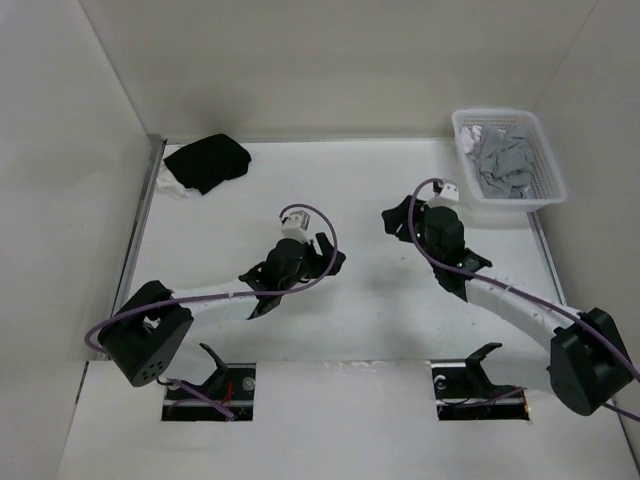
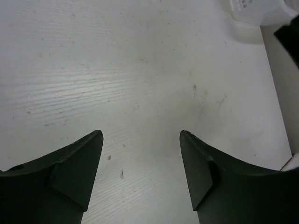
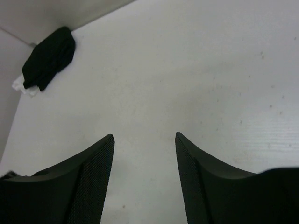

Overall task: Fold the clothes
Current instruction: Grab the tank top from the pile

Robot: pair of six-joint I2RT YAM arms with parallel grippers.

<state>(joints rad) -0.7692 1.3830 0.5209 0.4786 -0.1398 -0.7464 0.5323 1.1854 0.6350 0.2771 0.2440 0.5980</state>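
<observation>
The clothes (image 1: 505,160), a crumpled mid-grey T-shirt, lie in a white basket (image 1: 556,186) at the back right of the table. My right gripper (image 1: 392,220) hangs over the middle of the table, pointing left, away from the basket. In the right wrist view the right gripper (image 3: 144,136) is open, with only bare white table between its fingers. My left gripper (image 1: 335,256) sits just left of centre and points right. Seen from its own wrist, the left gripper (image 2: 140,135) is open and holds nothing.
A black garment (image 1: 207,160) (image 3: 49,58) lies at the back left on a pale cloth (image 1: 172,185) (image 3: 18,85). White walls close off the back and both sides. A corner of the basket (image 2: 252,16) shows in the left wrist view.
</observation>
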